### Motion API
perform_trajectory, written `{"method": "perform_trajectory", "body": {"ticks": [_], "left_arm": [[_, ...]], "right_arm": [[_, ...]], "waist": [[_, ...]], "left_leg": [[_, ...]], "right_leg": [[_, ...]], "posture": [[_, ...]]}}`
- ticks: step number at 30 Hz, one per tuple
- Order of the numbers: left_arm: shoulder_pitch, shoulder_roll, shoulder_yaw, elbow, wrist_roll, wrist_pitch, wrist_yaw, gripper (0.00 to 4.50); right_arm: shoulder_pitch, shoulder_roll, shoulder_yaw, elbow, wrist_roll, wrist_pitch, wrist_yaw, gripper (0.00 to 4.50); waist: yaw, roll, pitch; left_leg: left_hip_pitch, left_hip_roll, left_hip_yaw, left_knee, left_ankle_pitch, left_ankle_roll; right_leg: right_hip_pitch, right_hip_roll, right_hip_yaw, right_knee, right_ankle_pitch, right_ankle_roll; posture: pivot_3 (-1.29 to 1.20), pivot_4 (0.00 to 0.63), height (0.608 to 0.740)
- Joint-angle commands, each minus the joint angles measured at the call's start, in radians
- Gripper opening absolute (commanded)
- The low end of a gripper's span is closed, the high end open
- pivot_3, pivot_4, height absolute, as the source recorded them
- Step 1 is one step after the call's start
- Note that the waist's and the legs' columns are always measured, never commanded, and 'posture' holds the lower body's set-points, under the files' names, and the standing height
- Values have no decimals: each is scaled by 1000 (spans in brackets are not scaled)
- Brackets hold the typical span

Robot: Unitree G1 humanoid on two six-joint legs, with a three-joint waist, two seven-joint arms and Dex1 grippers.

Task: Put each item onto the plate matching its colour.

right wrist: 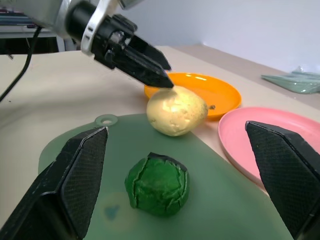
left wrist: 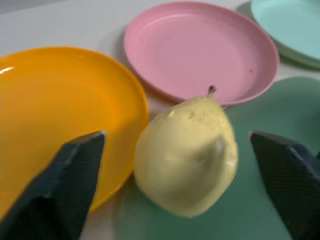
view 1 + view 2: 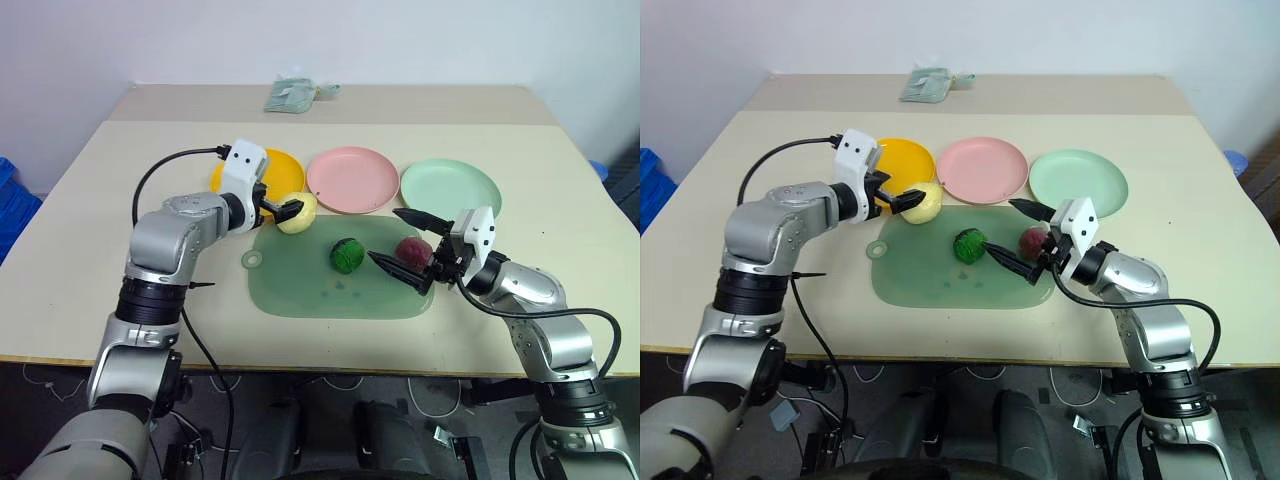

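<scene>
The 3 plates sit in a row on the tabletop point(image 3: 90, 210): orange-yellow plate point(image 3: 280, 163), pink plate point(image 3: 351, 178), mint green plate point(image 3: 449, 187). None carries an item yet. All 3 items lie on the green mat point(image 3: 300, 290) in front of them.

The pale yellow pear point(image 2: 187, 155) rests at the mat's far corner, just beside the orange-yellow plate's rim. The left end effector point(image 3: 283, 208) hangs at it with its fingers point(image 2: 70, 175) spread wide on either side, not touching it. The step in hand looks like the yellow item's pick-up; next the fingers need to close squarely on the pear, then lift it over the rim.

The right end effector point(image 3: 408, 246) is also wide apart, empty, above the maroon-pink lump point(image 3: 411, 249), with the dark green knobbly lump point(image 1: 157, 184) nearby at mid-mat.
</scene>
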Motion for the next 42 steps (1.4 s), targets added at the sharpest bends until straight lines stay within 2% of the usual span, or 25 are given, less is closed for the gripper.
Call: {"method": "perform_trajectory", "body": {"ticks": [1, 9, 16, 32, 35, 37, 42], "left_arm": [[-45, 27, -2, -17, -4, 21, -30, 4479], [-49, 73, -90, -6, 20, 50, -100, 4479], [-70, 78, -136, 51, 60, 22, -120, 4479], [-103, 6, -151, 146, 128, -54, -117, 4479], [-102, 1, -146, 146, 131, -58, -114, 3642], [-100, -1, -140, 143, 131, -63, -110, 2823], [-84, -1, -109, 85, 112, -49, -95, 2823]], "right_arm": [[-31, 19, 8, -4, 0, -24, 3, 4500], [-57, 37, 19, 0, -7, -15, -5, 4500], [-41, 31, 7, -17, -1, -15, -12, 4500], [-18, 25, -10, 1, -6, -50, -8, 4500], [-15, 25, -11, 3, -6, -54, -8, 4500], [-15, 24, -12, 6, -7, -57, -6, 4500], [-13, 19, -15, 15, -6, -65, -1, 4500]], "waist": [[0, 0, 0], [-1, 0, 0], [-2, 0, 0], [-2, 0, 0], [-2, 0, 0], [-2, 0, 0], [-2, 0, 0]], "left_leg": [[0, 0, 0, 0, 0, 0], [0, 0, 0, 0, 0, 0], [0, 0, 0, 0, 0, 0], [0, 0, 0, 0, 0, 0], [0, 0, 0, 0, 0, 0], [0, 0, 0, 0, 0, 0], [0, 0, 0, 0, 0, 0]], "right_leg": [[0, 0, 0, 0, 0, 0], [0, 0, 0, 0, 0, 0], [0, 0, 0, 0, 0, 0], [0, 0, 0, 0, 0, 0], [0, 0, 0, 0, 0, 0], [0, 0, 0, 0, 0, 0], [0, 0, 0, 0, 0, 0]], "posture": [[0, 150, 740], [0, 150, 740], [0, 150, 740], [0, 150, 740], [0, 150, 740], [0, 150, 740], [0, 150, 740]]}}
